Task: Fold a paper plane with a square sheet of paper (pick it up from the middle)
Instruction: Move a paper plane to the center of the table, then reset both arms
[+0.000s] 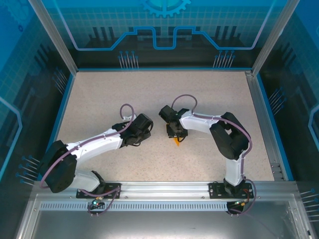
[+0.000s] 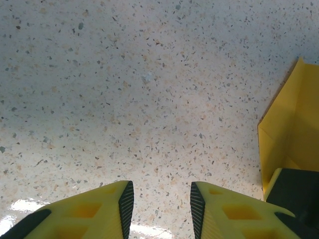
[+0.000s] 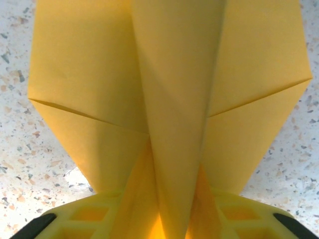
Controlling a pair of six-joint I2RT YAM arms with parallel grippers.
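The orange-yellow paper [image 3: 169, 89] lies on the speckled table, folded into a pointed shape with diagonal creases and a raised centre fold. My right gripper [image 3: 167, 219] is right at it, fingers apart on either side of the centre fold, with gaps showing beside it. Its fingertips are hidden under the paper. From above, an orange tip of the paper [image 1: 175, 143] pokes out below the right gripper [image 1: 175, 135]. My left gripper [image 2: 159, 199] is open over bare table, nothing between its pads, with the paper's edge [image 2: 291, 124] off to its right. It [image 1: 149, 130] sits just left of the right one.
The tabletop [image 1: 99, 99] is fenced by transparent blue-printed walls at the back and sides. A metal rail [image 1: 164, 188] with both arm bases runs along the near edge. A black part [image 2: 299, 194] sits against the paper's near corner.
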